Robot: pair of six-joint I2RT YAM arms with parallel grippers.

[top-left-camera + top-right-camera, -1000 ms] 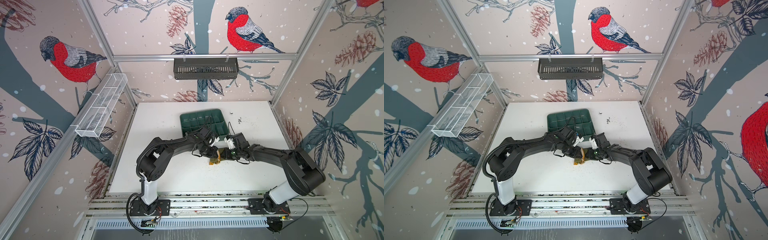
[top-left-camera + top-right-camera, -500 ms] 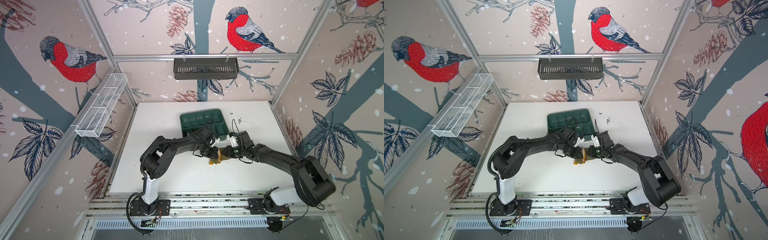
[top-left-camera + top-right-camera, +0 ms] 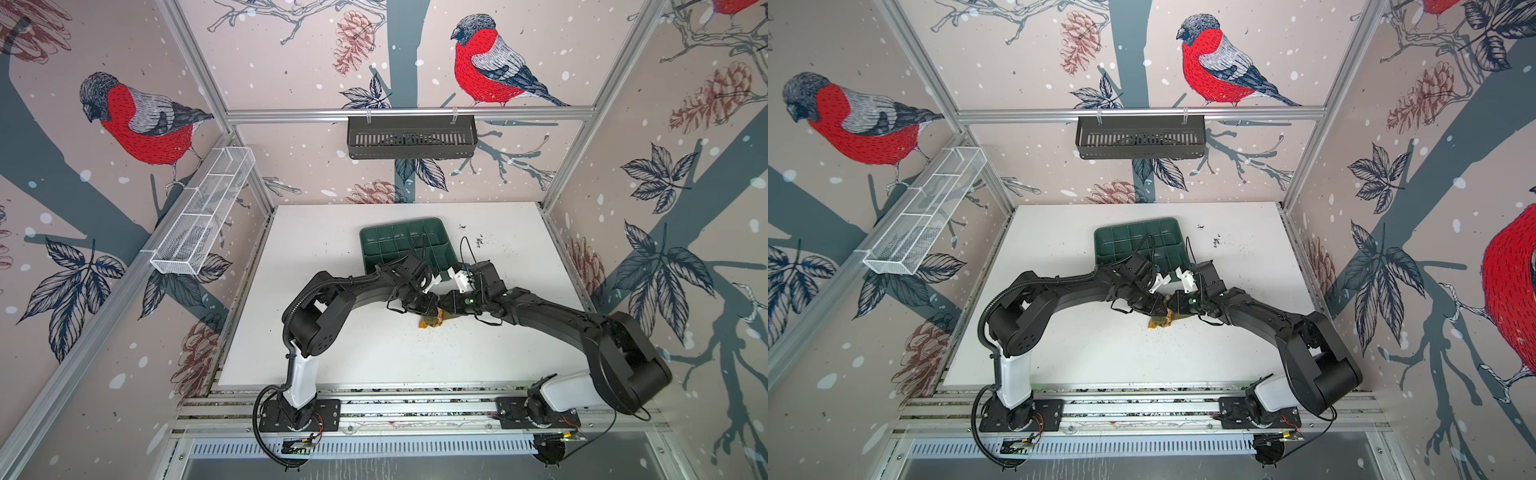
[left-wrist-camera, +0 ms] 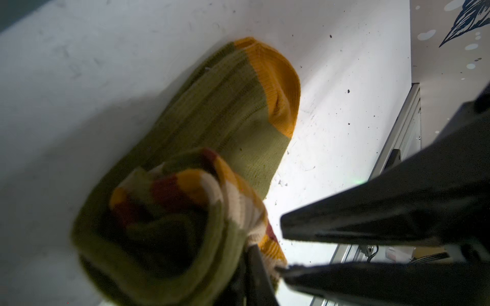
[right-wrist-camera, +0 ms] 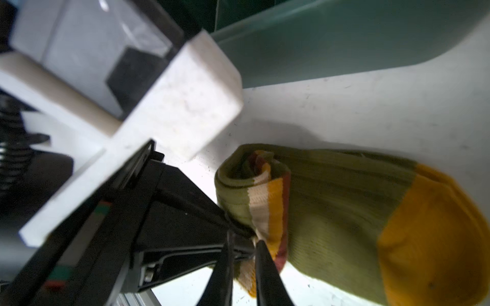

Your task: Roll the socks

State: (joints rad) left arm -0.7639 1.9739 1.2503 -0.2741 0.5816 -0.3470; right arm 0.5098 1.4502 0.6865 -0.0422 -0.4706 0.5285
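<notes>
White surface (image 3: 374, 353), mid, just near of green tray (image 3: 386, 245): socks (image 5: 331, 212), cuff end part-rolled, look soft, light, springy. L jaws pinching striped cuff, R jaws part open just off it; hold roll firmly, it'll likely unwind.

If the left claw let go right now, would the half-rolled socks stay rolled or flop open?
Probably flop: the socks are soft ribbed knit, and the striped cuff is coiled only loosely. Likely light and grippy, not slippery. They shouldn't roll away, since the orange toe lies flat on the table.
</notes>
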